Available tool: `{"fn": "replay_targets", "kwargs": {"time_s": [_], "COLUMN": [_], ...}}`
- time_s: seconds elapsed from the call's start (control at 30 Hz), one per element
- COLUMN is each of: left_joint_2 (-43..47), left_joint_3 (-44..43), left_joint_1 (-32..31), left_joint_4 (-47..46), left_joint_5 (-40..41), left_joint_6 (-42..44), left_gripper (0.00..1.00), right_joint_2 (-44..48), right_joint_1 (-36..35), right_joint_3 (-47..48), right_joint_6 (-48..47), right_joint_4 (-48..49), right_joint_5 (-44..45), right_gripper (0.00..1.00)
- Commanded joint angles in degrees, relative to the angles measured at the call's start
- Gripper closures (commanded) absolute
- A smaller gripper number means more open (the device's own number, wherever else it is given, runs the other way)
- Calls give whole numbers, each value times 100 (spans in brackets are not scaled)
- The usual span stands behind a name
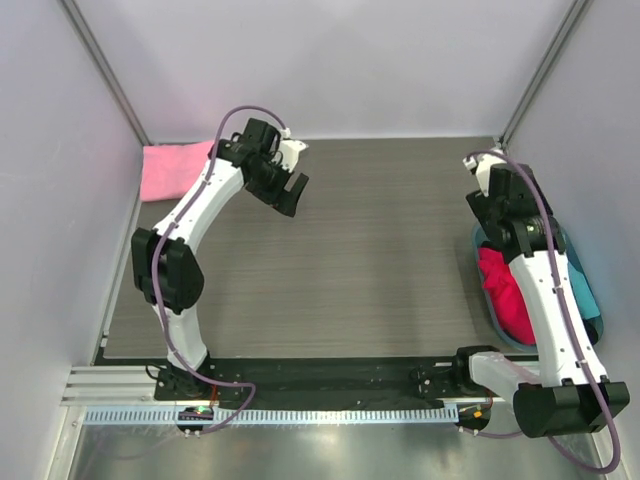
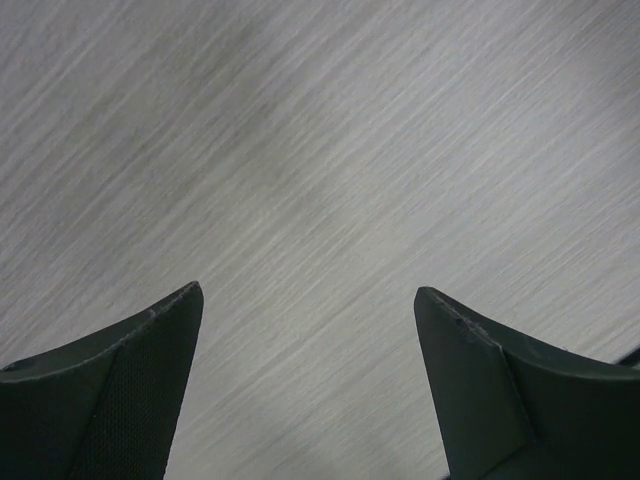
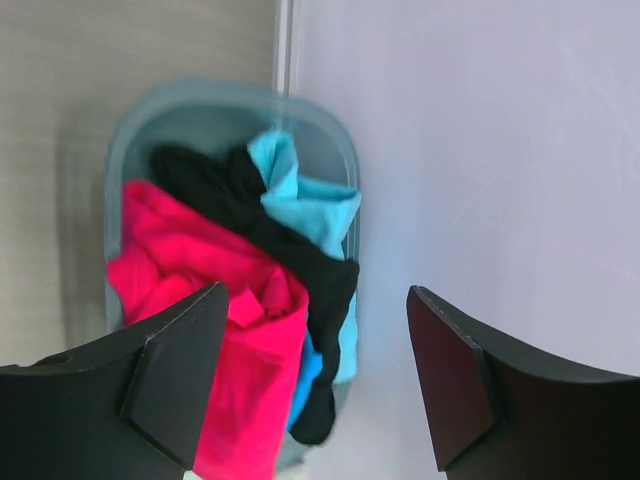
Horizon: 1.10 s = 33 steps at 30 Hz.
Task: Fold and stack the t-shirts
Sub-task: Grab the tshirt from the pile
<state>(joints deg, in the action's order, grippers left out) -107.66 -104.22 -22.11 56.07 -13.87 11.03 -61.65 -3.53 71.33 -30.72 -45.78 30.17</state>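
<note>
A crimson-red t-shirt point(image 1: 505, 290) lies crumpled in a grey basket point(image 1: 478, 240) at the table's right edge. In the right wrist view the red shirt point(image 3: 200, 290) sits with a black garment point(image 3: 240, 205) and a light blue one point(image 3: 310, 205). A light pink t-shirt point(image 1: 172, 168) lies folded at the far left corner. My right gripper point(image 1: 497, 222) hangs above the basket, open and empty; its fingers point(image 3: 170, 370) frame the clothes. My left gripper point(image 1: 292, 192) is open and empty above bare table, right of the pink shirt; its wrist view shows only table between the fingers point(image 2: 150, 380).
Pale walls close the table on the left, back and right. The basket point(image 3: 125, 160) stands against the right wall point(image 3: 480, 150). The wood-grain tabletop point(image 1: 350, 260) spreads between the two arms.
</note>
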Motion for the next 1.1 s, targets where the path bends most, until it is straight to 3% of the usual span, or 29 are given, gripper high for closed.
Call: {"fn": "replay_targets", "kwargs": {"time_s": [0.0,0.17,0.73,0.8,0.87,0.97,1.07], "left_joint_2": [-193,-1195,-1407,-1433,-1451,-1504,-1522], "left_joint_3": [-342,-1820,-1706,-1724,-1733,-1742,-1803], "left_joint_1": [-22,-4,-197,-276,-320,-364,-356], "left_joint_4": [691,1880,1758,1740,1731,1723,1723], "left_joint_5": [155,393,1053,1114,1123,1106,1088], "left_joint_6": [373,550,699,708,717,708,690], "left_gripper": [14,21,21,21,21,21,21], "right_joint_2": [91,100,-787,-822,-840,-849,-779], "right_joint_1": [37,150,1196,1223,1267,1293,1294], "right_joint_3": [-391,-910,-1394,-1403,-1411,-1324,-1078], "right_joint_6": [-760,-901,-1067,-1094,-1146,-1164,-1182], "right_joint_4": [-291,-177,104,104,96,25,-80], "right_joint_5": [305,200,-512,-513,-495,-512,-600], "right_gripper": [23,32,45,50,62,89,99]}}
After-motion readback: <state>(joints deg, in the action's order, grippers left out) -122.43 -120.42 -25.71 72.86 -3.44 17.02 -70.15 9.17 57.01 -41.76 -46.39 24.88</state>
